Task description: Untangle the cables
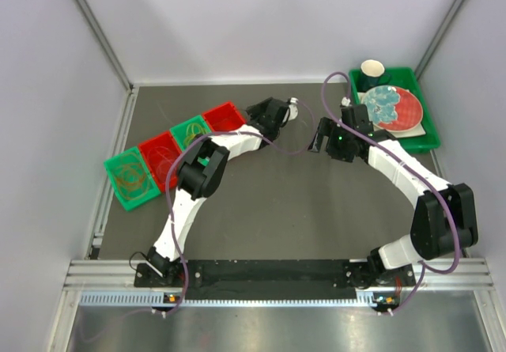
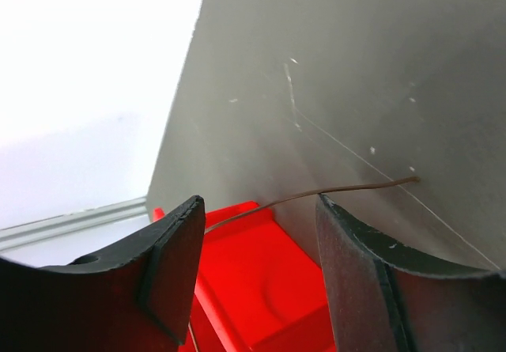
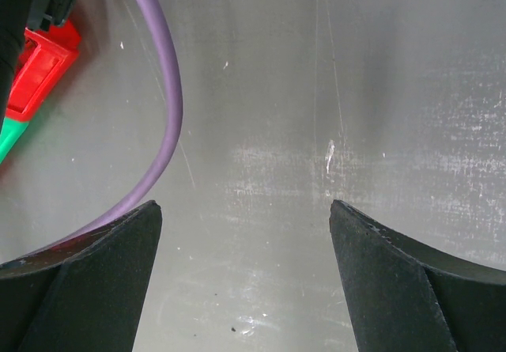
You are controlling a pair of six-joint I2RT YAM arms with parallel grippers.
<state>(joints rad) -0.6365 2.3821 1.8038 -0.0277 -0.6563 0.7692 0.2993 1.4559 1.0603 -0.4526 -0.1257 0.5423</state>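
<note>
While your left tool (image 2: 259,202) hangs with its jaws apart over the red bin (image 2: 261,289) nearest the table's (image 2: 356,67) far edge, a thin brown cable (image 2: 348,187) runs from that bin past the fingertips, ungripped. Your right tool (image 3: 245,206) stands wide open over the table's middle. More cables (image 1: 130,176) lie coiled in bins (image 1: 117,182) towards the left edge

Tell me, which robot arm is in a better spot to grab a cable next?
Probably the left. The left gripper is open over the red bin, and a thin brown cable crosses between its jaws. The right gripper is open over bare table.
</note>
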